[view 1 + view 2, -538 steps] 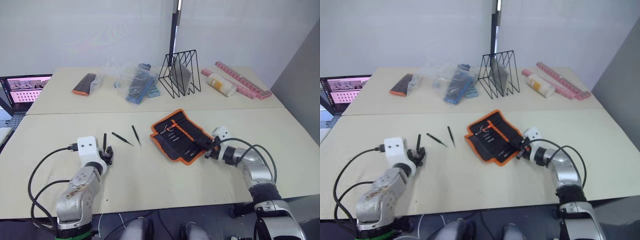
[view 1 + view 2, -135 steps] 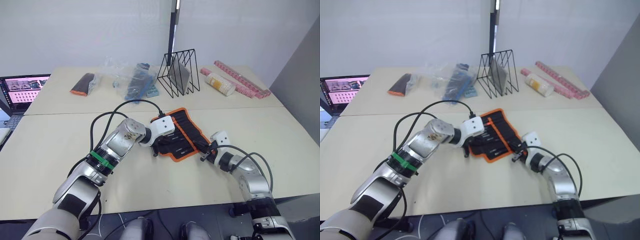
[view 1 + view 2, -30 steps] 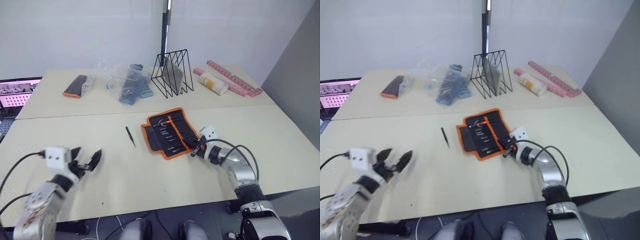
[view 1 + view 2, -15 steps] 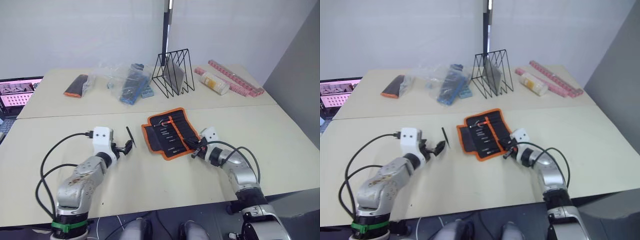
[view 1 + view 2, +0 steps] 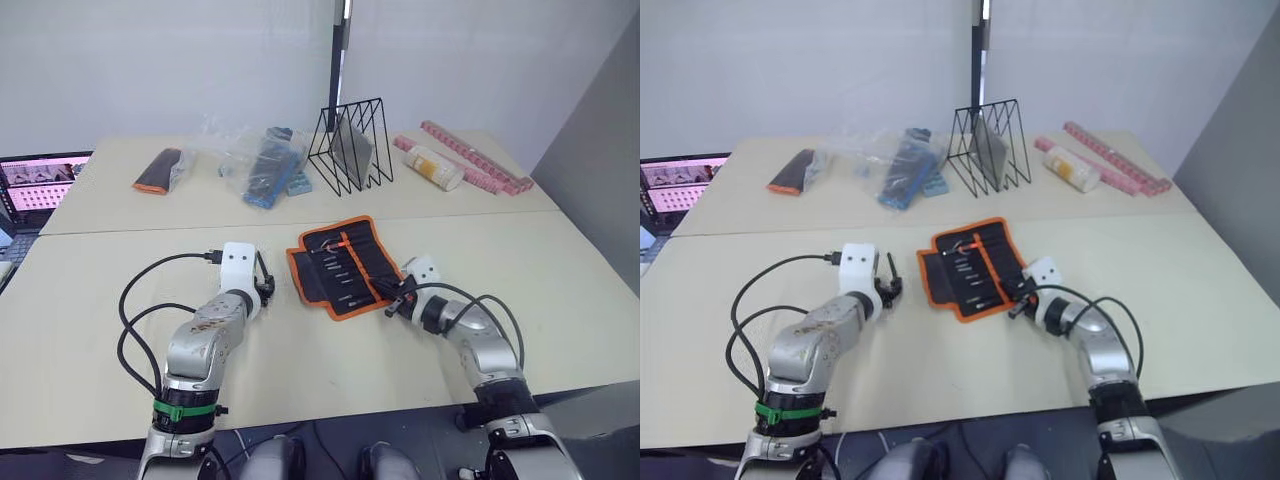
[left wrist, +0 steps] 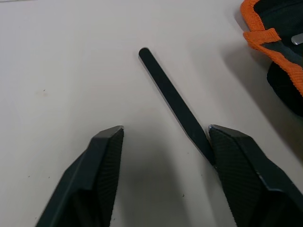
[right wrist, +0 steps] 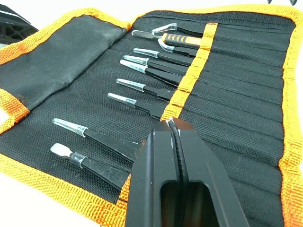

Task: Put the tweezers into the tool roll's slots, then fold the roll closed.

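The tool roll (image 5: pixel 340 265) lies open at mid-table, black with orange binding. Several tweezers (image 7: pixel 142 106) sit in its slots, tips in clear caps. One loose black tweezer (image 6: pixel 173 99) lies on the table just left of the roll. My left gripper (image 6: pixel 165 135) is open and low over the table, its fingers (image 6: pixel 106 156) on either side of that tweezer, one pad touching it. My right gripper (image 7: pixel 173 137) is shut at the roll's near right edge (image 5: pixel 393 300), fingertips over the orange centre band, with nothing seen between them.
At the back stand a black wire rack (image 5: pixel 352 145), clear plastic bags of tools (image 5: pixel 262 165), a small black-and-orange pouch (image 5: pixel 160 168), a pale bottle (image 5: pixel 438 167) and a pink strip (image 5: pixel 475 158). A laptop screen (image 5: pixel 40 180) is at the far left.
My left arm has swung in from the front left to the loose tweezer, and its open fingers now straddle it. The right gripper has stayed at the roll.
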`<action>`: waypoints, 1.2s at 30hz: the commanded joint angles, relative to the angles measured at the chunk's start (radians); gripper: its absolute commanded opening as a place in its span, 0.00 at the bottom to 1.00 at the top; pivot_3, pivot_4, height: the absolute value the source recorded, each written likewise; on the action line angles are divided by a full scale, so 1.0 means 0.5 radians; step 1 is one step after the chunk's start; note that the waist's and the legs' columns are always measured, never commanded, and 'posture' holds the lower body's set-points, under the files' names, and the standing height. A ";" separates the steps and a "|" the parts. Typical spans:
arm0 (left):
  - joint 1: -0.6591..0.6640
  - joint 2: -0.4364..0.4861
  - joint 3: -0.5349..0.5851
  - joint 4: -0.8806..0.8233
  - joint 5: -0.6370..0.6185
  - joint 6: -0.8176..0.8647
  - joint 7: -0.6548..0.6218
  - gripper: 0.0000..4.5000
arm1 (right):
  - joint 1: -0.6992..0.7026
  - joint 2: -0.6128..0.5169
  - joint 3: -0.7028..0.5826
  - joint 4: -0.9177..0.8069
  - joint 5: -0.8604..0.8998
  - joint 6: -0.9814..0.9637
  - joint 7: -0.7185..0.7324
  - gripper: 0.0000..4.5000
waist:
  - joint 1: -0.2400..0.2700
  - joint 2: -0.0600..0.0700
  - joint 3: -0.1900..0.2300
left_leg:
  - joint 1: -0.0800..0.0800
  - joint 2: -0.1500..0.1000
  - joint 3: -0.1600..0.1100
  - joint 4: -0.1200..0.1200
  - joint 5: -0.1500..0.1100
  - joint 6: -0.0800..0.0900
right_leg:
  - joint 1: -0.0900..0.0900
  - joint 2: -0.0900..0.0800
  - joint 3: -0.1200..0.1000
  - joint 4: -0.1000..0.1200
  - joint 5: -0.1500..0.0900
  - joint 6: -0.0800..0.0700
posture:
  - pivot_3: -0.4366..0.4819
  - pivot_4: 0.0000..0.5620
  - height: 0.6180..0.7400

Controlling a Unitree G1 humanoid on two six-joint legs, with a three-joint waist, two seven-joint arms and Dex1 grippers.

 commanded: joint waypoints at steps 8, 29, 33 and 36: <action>0.095 0.101 0.064 -0.030 0.065 -0.005 -0.099 0.01 | 0.057 -0.009 0.048 -0.008 -0.009 0.066 0.026 0.00 | 0.001 0.001 -0.001 | 0.000 0.000 0.000 0.000 0.000 0.000 | 0.000 -0.002 -0.001 0.001 0.000 0.000 | 0.48 0.27 0.71; 0.204 0.600 -0.021 -0.117 0.088 -0.242 -0.617 0.20 | 0.059 -0.004 0.074 -0.009 -0.017 0.068 0.029 0.00 | 0.001 0.001 0.000 | 0.000 0.000 0.000 -0.001 0.000 -0.001 | -0.008 -0.004 -0.001 0.000 0.000 0.000 | 0.48 0.27 0.71; 0.227 0.572 -0.045 -0.201 0.086 -0.277 -0.653 0.50 | 0.058 -0.009 0.076 -0.014 -0.016 0.075 0.036 0.00 | 0.000 0.001 0.000 | 0.000 0.000 0.000 -0.001 0.000 -0.001 | -0.008 -0.006 0.000 -0.001 0.000 0.000 | 0.48 0.27 0.71; 0.246 0.536 -0.065 -0.260 0.081 -0.264 -0.667 0.73 | 0.055 -0.014 0.082 -0.009 -0.019 0.077 0.044 0.00 | 0.000 0.001 0.000 | 0.000 0.000 0.000 -0.001 0.000 -0.001 | -0.008 -0.006 0.000 0.000 0.000 0.000 | 0.48 0.27 0.71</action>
